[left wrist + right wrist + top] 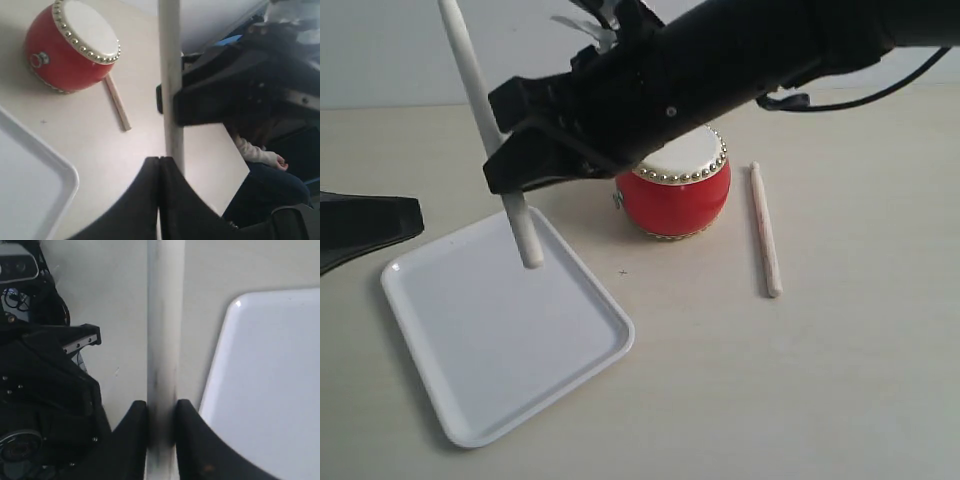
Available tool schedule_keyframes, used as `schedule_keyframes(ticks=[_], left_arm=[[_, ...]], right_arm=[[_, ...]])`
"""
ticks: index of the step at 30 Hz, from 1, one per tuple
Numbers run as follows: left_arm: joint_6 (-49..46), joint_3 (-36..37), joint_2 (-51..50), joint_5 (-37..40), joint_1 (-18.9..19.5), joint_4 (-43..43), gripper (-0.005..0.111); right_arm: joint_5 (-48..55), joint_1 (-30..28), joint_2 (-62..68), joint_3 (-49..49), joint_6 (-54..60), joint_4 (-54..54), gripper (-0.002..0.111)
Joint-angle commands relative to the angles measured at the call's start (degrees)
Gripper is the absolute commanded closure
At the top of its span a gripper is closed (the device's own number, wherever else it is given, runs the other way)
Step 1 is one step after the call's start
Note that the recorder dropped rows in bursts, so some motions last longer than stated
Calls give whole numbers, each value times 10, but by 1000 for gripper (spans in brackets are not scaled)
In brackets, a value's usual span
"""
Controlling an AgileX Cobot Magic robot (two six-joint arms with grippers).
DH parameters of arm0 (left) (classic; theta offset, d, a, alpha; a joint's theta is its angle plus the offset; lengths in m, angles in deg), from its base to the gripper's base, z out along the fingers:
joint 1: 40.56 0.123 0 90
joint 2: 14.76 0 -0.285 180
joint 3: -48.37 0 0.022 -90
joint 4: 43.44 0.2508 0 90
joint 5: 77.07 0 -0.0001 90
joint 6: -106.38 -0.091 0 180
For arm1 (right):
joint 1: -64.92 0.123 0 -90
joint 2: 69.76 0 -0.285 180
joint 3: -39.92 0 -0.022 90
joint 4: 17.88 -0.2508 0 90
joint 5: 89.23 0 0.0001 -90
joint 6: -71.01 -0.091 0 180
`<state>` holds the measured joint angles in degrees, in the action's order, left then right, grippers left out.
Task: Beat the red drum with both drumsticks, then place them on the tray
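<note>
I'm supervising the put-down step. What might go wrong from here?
1. The held drumstick stands nearly upright in the right gripper above the tray; released like this, it may topple and bounce over the low rim.
2. The other drumstick lies on the table beside the red drum, while the left gripper is shut and empty; it may get left behind.
3. The right arm reaches across above the drum and might bump it when withdrawing.

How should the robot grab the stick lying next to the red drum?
Grip the lying drumstick probably at its middle, from straight above, jaws across it: it lies flat on the table, slim, apart from the red drum.
</note>
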<state>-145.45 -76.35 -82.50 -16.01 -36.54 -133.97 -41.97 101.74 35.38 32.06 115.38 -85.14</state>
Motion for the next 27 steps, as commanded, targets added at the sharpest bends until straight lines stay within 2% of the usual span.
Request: schedule_keyframes(ticks=[1,3,9,13,24,27], left_arm=[[-74,-1,-32,66,0,-72,107],[-95,-1,-47,89,0,-78,107],[-120,-1,-106,89,0,-74,107],[-137,5,-131,89,0,-74,107],[-156,7,-136,89,0,-86,106],[-156,7,-136,89,0,-82,94]], right_arm=[[-5,2,-5,-56,61,-63,108],[2,2,-5,-80,92,-99,108],[40,2,-5,-137,218,-253,108],[47,2,-5,-166,277,-309,108],[55,2,-3,-193,301,-299,108],[68,2,11,-194,309,-302,108]])
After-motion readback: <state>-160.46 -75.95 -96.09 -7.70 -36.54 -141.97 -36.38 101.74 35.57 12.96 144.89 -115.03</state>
